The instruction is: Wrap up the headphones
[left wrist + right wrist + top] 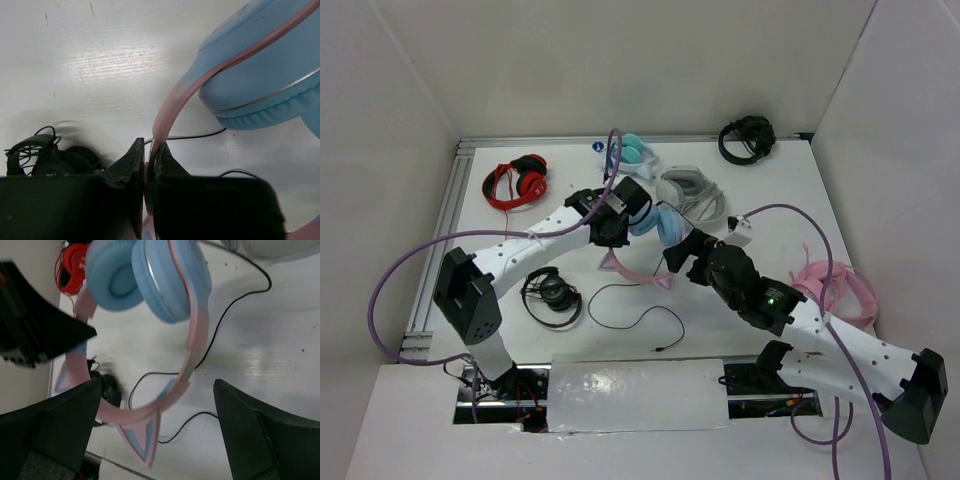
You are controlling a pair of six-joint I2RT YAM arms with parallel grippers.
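Bright, even light, soft shadows. Glare streaks the table (115, 60) at upper centre of the left wrist view; the headphones (170, 285) (ear cups especially) look smeared in the right wrist view.

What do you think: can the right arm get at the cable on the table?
Probably yes: its fingers are open and the cable lies uncovered nearby, though the hanging headphones crowd the path.

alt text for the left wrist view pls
The left gripper is shut on the pink headband of the headphones, whose light blue ear cup fills the upper right. Beneath are the white table, a thin black cable and, at lower left, a black headset.
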